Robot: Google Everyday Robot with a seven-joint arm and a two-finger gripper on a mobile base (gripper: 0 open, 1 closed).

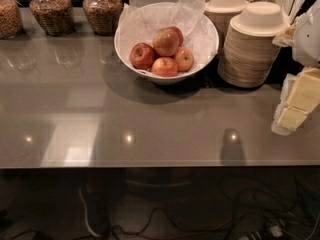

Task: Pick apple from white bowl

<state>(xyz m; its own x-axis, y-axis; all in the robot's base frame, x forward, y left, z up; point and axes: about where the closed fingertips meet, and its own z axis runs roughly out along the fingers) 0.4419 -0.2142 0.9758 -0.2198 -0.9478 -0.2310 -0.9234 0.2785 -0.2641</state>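
My gripper shows at the right edge of the view, about halfway down. It is made of blocky, flat-faced pieces in a pale butter-yellow, stepped one below the other, with a thin whitish, half-clear rim along their left side. Above it sits the white shell of my arm, smooth, rounded and faintly glossy, cut off by the picture's edge.
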